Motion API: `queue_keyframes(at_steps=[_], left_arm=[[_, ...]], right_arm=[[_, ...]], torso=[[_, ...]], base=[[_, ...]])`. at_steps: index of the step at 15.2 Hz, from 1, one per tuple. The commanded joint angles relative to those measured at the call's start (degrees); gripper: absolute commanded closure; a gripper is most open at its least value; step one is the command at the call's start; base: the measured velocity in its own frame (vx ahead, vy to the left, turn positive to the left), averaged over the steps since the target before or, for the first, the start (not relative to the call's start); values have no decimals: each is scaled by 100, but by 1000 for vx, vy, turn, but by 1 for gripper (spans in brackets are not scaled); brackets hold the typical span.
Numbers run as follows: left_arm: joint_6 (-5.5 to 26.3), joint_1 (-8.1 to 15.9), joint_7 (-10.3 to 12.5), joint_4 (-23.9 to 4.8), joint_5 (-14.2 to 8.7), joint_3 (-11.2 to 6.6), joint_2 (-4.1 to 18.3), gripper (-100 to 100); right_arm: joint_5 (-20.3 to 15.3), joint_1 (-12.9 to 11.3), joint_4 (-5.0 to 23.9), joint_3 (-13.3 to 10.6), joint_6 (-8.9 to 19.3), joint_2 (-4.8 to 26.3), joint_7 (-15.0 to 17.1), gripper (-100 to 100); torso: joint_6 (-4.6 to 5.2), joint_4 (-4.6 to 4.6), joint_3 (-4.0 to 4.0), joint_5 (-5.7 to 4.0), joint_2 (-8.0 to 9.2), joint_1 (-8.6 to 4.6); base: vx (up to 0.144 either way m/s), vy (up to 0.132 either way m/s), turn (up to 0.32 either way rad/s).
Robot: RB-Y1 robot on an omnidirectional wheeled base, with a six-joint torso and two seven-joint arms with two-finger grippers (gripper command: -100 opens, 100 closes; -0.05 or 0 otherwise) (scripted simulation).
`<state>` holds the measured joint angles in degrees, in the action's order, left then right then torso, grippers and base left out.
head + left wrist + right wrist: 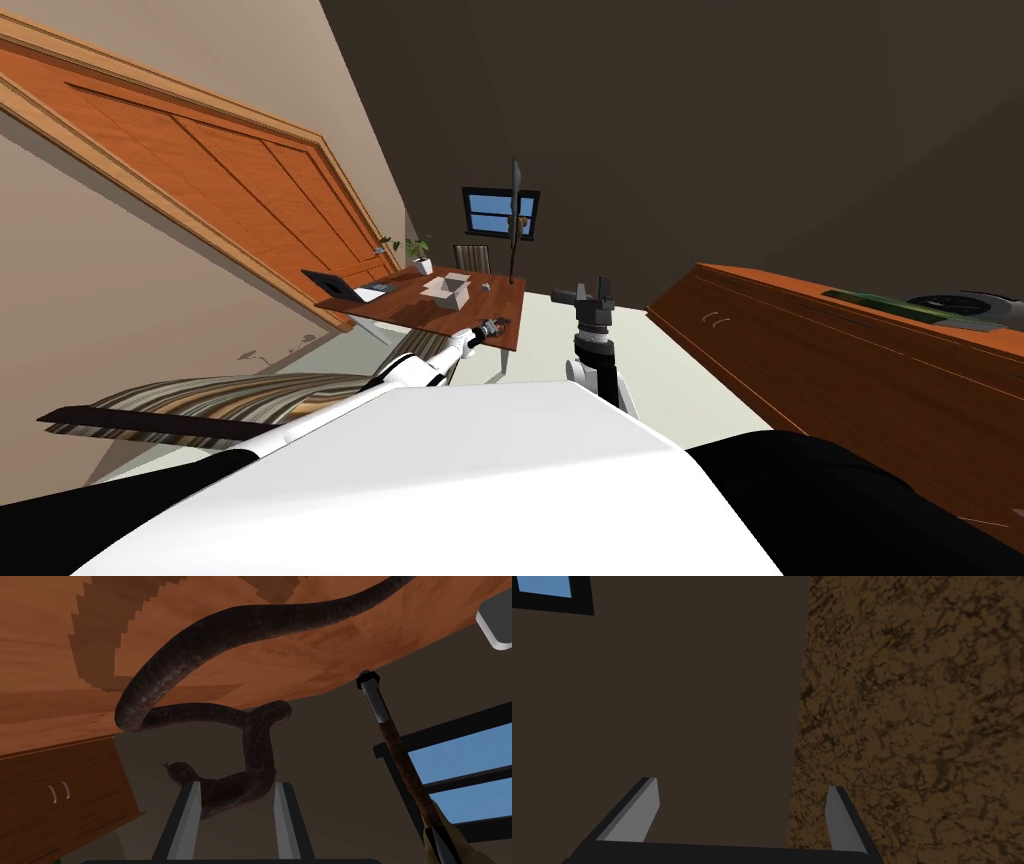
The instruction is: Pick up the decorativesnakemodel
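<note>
The decorative snake model (165,671) is a long, dark brown, scaly body. Its tail runs across the reddish wooden table top (60,651), and its front part rises up above it. My left gripper (235,786) is shut on that front part, the fingers (187,811) pressing the body's sides just behind the snake's head. In the head view the left gripper (491,328) reaches out over the near edge of the table (420,312). My right gripper (592,293) is raised beside it, open with nothing between its fingers.
On the table stand a laptop (338,287), a white box (447,288) and a potted plant (420,250), with a chair (472,257) behind. A sword (515,215) rises at the far end. A long wooden sideboard (850,350) lies right, a striped chair (200,400) left.
</note>
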<state>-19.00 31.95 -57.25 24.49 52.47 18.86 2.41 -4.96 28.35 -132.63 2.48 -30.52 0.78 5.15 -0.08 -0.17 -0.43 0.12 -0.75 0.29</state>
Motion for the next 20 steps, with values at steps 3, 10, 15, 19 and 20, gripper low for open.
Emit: queue_keyframes(at_steps=[3, 10, 15, 19, 20], left_arm=[[26, -52, 219, 63, 535, -387, -91, 100], [65, -137, 570, 166, 1360, -1053, -253, 100], [90, -194, 804, 234, 1974, -1497, -361, 100], [103, -223, 921, 268, 2404, -1719, -415, 100], [103, -223, 921, 268, 2404, -1719, -415, 100]], right_arm=[[0, 0, 0, 0, 0, 0, 0, 0], [0, 0, 0, 0, 0, 0, 0, 0], [0, 0, 0, 0, 0, 0, 0, 0], [0, 0, 0, 0, 0, 0, 0, 0], [0, 0, 0, 0, 0, 0, 0, 0]], torso=[[0, -1, 0, 1, 2, 2], [-10, -26, -13, 2, 0, 4], [-18, -41, -20, 5, 0, 12], [-24, -50, -28, 5, -6, 18], [-26, -53, -29, 6, -7, 21]], base=[[-18, 46, -69], [-13, 36, -56], [-18, 35, -62], [-13, 30, -52], [-12, 29, -31]])
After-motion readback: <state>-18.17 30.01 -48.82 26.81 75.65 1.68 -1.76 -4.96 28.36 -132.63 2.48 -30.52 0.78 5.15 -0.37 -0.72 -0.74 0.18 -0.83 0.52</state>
